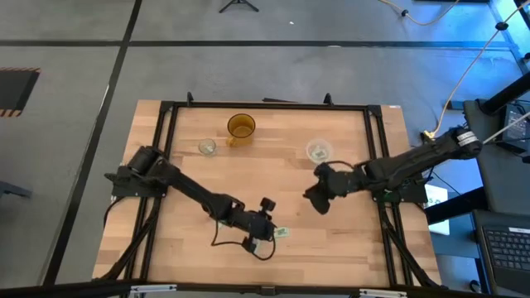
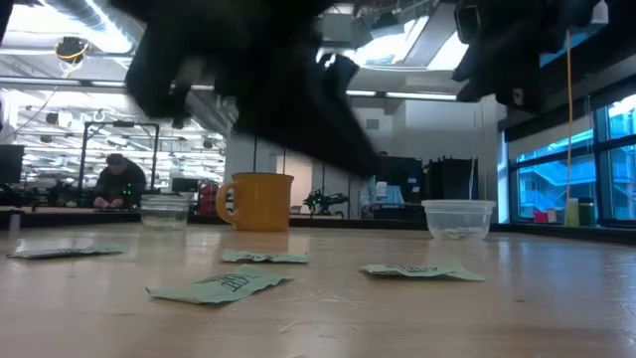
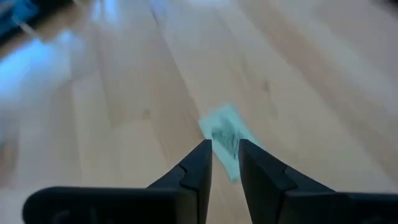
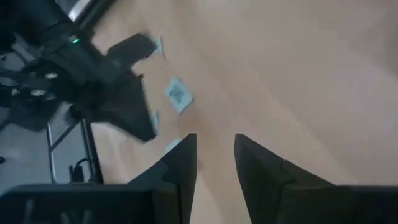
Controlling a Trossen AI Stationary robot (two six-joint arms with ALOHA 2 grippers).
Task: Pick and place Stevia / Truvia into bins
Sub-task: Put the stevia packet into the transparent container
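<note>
Near the table's front edge, the left gripper [image 1: 267, 242] hangs low beside a packet [image 1: 282, 233], and only the left wrist view shows its fingers [image 3: 198, 163] slightly apart with that packet [image 3: 225, 138] just past their tips. Level with the tabletop, the low view alone shows four packets [image 2: 221, 284] lying flat before the amber cup [image 2: 260, 201] and two clear cups [image 2: 458, 218]. Right gripper [image 1: 319, 197] hovers mid-table, open and empty.

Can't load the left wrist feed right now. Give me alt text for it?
The left pincer hangs low over the wooden table, its two dark fingers slightly apart above and just short of one green-printed Stevia packet lying flat.
</note>
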